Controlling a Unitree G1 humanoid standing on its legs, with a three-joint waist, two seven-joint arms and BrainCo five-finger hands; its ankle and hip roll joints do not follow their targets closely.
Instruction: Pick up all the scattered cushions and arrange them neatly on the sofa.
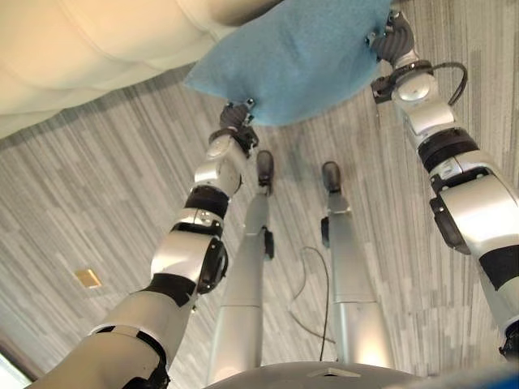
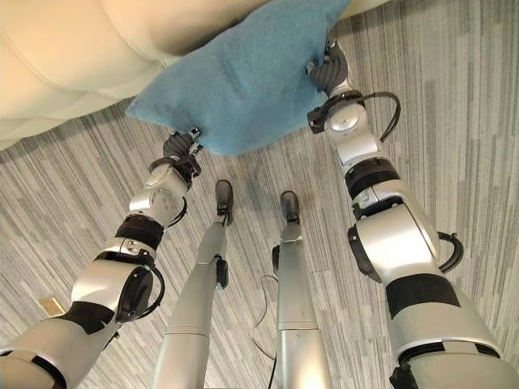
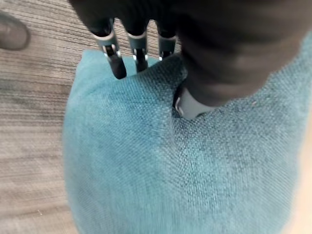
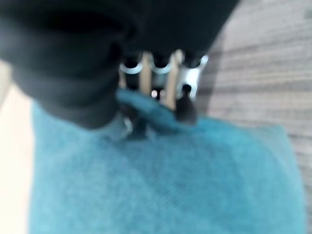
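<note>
here teal cushion (image 2: 243, 77) plain, both robot hands pinching edges.

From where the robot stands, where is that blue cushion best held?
Probably by its two opposite edges, one hand from each side: the blue cushion is wide and limp, so the left hand and right hand, pinching there, keep it spread towards the sofa.

Both arms reach forward and up, elbows slightly bent. The left hand (image 1: 236, 118) pinches the lower edge of the cushion (image 1: 292, 57), thumb pressed into the fabric and fingers (image 3: 117, 61) behind it. The right hand (image 2: 328, 69) grips the opposite edge, fingers curled.
</note>
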